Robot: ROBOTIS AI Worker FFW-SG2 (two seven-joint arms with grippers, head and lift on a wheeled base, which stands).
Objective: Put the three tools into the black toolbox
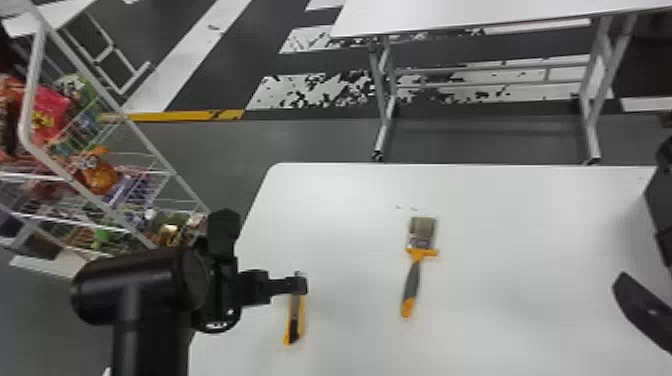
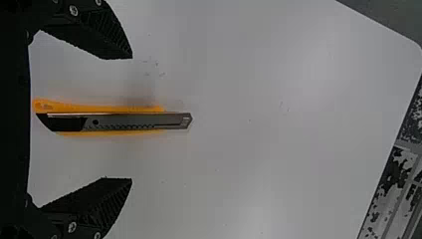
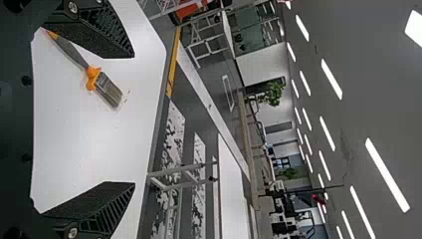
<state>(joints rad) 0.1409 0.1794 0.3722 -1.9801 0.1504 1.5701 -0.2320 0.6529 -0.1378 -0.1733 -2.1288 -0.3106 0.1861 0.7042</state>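
left claw wide over cutter, right claw wide; brush between them on table, wire rack left.

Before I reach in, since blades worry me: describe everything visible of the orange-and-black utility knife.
The utility knife has an orange, plastic-looking body, a black part near one end and a grey, metal-looking channel projecting past the orange at the tip. It lies flat on the white tabletop, tip pointing away from the robot. The open left gripper straddles it without touching.
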